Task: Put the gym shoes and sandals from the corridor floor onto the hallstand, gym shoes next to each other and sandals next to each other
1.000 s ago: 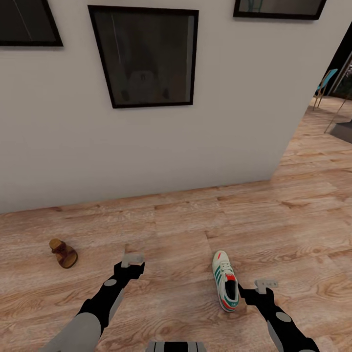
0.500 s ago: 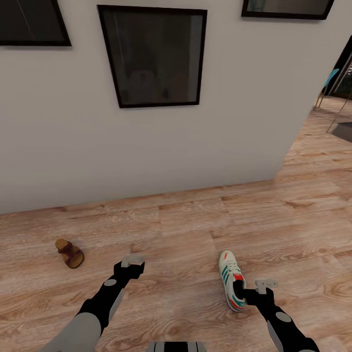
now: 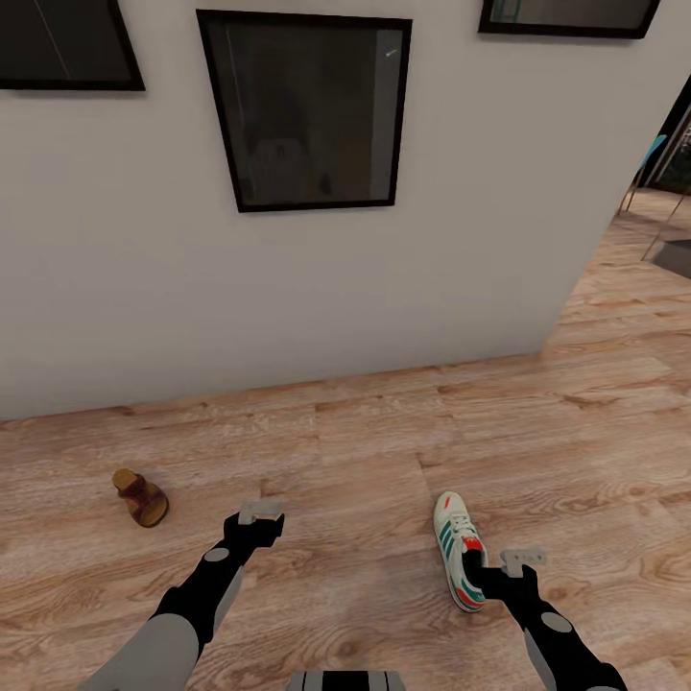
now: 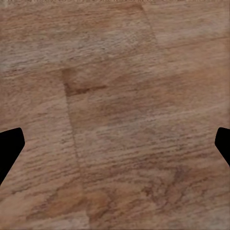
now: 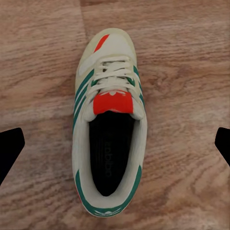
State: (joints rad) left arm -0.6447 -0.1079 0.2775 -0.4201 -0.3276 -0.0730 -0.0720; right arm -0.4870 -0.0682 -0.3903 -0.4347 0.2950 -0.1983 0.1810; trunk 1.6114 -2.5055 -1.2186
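An off-white lace-up sneaker with green side stripes is lying on the light brown wood-plank floor, toe towards the white wall; the right gripper is hanging just above its heel, fingers spread wide; a small dark-brown sandal is sitting well apart, beyond the left gripper, also wide open over bare planks.

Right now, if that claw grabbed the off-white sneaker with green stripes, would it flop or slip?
The off-white lace-up sneaker would probably keep its shape, since its sole looks thick. Its open collar might give a little under a pinch. Lying flat on the wood plank floor, it seems unlikely to roll. The right gripper hangs above it, jaws spread wide.
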